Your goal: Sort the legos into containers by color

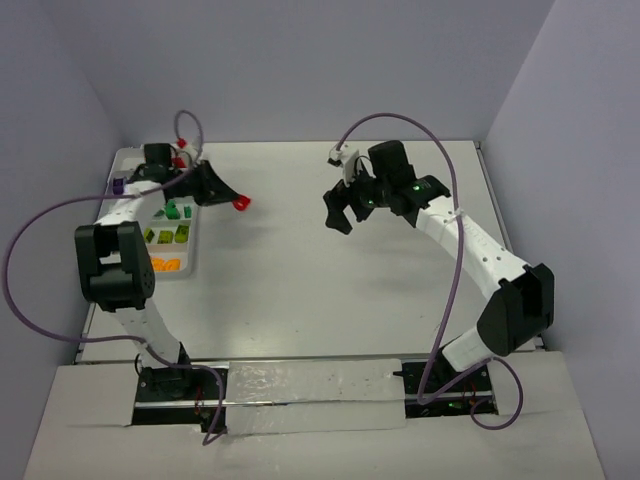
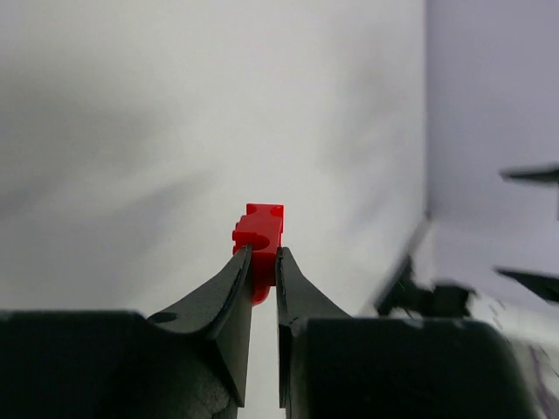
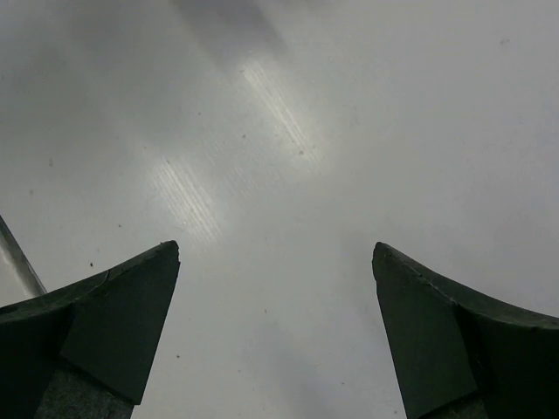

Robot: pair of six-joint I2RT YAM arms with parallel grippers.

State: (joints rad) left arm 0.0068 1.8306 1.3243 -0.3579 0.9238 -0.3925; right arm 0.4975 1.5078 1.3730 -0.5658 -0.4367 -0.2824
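My left gripper [image 1: 237, 202] is shut on a red lego [image 2: 258, 234], which sticks out past the fingertips just right of the white tray of containers [image 1: 192, 250]. The tray holds dark green [image 1: 173, 210], lime-yellow [image 1: 166, 236], orange [image 1: 165, 265], purple [image 1: 117, 186] and red [image 1: 179, 161] legos in separate compartments; the left arm covers part of it. My right gripper [image 1: 342, 209] stands open over bare table near the middle, nothing between its fingers [image 3: 131, 314].
The table ends at grey walls at the back and both sides. A purple cable loops off each arm. The right arm's cable and white connector [image 1: 340, 154] hang above the back of the table.
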